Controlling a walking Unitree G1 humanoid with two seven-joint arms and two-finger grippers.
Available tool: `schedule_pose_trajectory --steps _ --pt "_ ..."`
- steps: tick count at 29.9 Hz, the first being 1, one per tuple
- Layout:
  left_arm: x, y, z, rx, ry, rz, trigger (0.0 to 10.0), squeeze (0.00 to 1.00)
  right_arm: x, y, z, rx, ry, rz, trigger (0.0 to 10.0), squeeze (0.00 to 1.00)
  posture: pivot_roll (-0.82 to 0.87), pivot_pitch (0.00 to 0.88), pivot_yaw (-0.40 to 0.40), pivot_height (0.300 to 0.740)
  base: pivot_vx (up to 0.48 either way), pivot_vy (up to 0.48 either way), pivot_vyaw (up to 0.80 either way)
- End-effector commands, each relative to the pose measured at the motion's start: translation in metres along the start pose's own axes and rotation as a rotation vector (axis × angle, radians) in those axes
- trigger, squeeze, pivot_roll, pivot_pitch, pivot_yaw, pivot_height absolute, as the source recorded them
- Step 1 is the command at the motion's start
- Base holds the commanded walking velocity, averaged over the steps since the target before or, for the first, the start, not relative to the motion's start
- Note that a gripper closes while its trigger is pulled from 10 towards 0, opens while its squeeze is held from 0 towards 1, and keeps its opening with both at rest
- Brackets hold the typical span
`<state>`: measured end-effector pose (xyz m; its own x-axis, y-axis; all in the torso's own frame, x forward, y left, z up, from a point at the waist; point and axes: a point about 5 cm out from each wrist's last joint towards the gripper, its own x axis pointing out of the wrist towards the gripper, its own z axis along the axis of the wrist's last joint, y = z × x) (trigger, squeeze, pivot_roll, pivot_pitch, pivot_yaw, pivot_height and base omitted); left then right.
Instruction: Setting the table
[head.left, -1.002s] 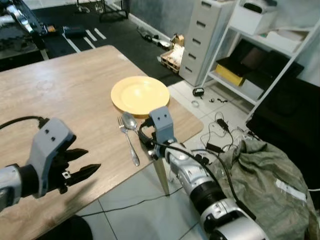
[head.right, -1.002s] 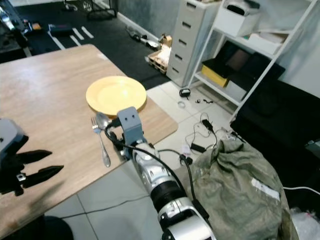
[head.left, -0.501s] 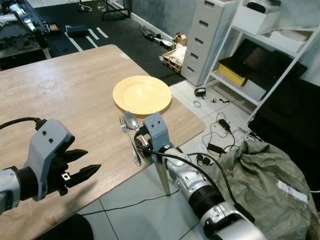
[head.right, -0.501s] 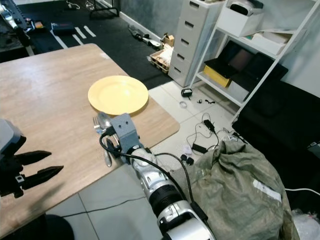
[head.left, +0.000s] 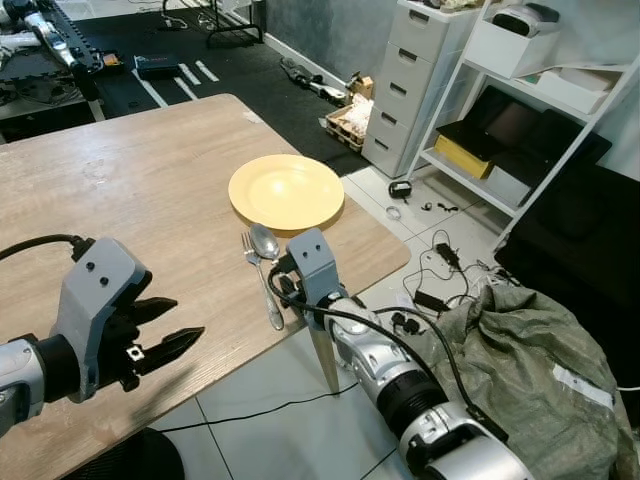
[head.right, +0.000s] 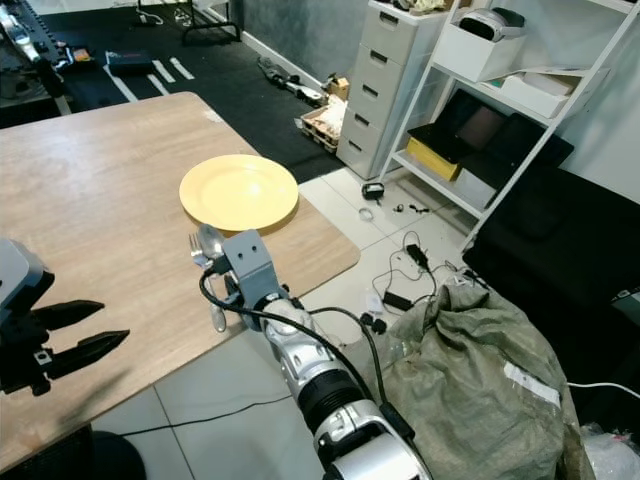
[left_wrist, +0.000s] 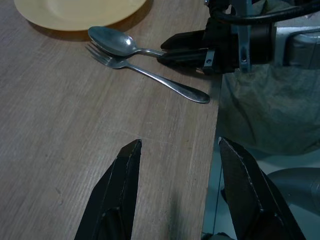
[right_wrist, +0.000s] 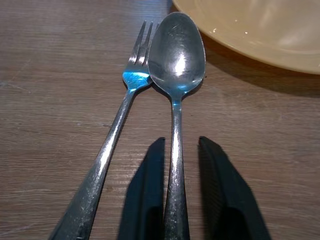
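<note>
Left gripper (head.left: 170, 328): hovers above the wooden desk (head.left: 120, 190) near its front edge, jaws apart, nothing between them. In the left wrist view, bare desk surface lies between the two black fingers (left_wrist: 122, 185), with the cutlery and plate well ahead of the tips.

Fork (right_wrist: 117, 120): lies flat on the desk, just left of the right gripper's jaws, tines toward the plate. Its head touches or slightly tucks under the left side of the spoon bowl; its handle angles outward, away from the spoon handle.

Spoon (right_wrist: 176, 60): lies bowl-up on the desk, bowl ahead of the right jaws and just short of the plate rim. Its handle runs straight back between the two jaws.

Right gripper (right_wrist: 182, 200): low over the desk at its near right edge, jaws narrowly apart, one on either side of the spoon handle. Whether they are pressing on the handle cannot be told.

Yellow plate (head.left: 286, 190): sits on the desk beyond the spoon bowl, ahead of the right jaws, with nothing on it.
</note>
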<state>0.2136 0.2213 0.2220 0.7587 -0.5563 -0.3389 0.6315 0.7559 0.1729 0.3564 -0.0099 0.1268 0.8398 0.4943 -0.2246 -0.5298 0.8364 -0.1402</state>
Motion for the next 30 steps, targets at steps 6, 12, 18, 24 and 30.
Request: schedule_pose_trajectory --steps 6,12,18,24,30 --pt "0.003 -0.009 -0.007 -0.031 0.016 -0.023 10.0 0.00 0.003 0.016 -0.016 -0.004 0.154 0.087 0.0 0.00 0.18 0.110 -0.046 0.740 0.000 0.000 0.00" --pt "0.004 -0.010 -0.009 -0.040 0.017 -0.020 10.0 0.00 0.005 0.012 -0.010 -0.039 0.171 0.115 0.0 0.00 0.18 0.110 -0.052 0.740 0.000 0.000 0.00" --pt "0.004 -0.009 -0.010 -0.052 0.005 0.011 10.0 0.00 0.005 0.000 0.012 0.106 0.061 0.090 0.0 0.00 0.19 0.106 -0.048 0.740 0.000 0.000 0.00" --pt "0.015 -0.003 -0.009 -0.088 -0.044 0.149 10.0 0.00 -0.011 -0.012 0.054 0.245 -0.252 0.089 9.4 0.00 0.18 0.096 -0.030 0.740 0.000 0.000 0.00" --pt "0.029 0.004 -0.005 -0.120 -0.104 0.280 10.0 0.00 -0.042 -0.031 0.066 0.264 -0.416 -0.018 10.0 0.00 0.16 0.079 -0.013 0.740 0.000 0.000 0.00"
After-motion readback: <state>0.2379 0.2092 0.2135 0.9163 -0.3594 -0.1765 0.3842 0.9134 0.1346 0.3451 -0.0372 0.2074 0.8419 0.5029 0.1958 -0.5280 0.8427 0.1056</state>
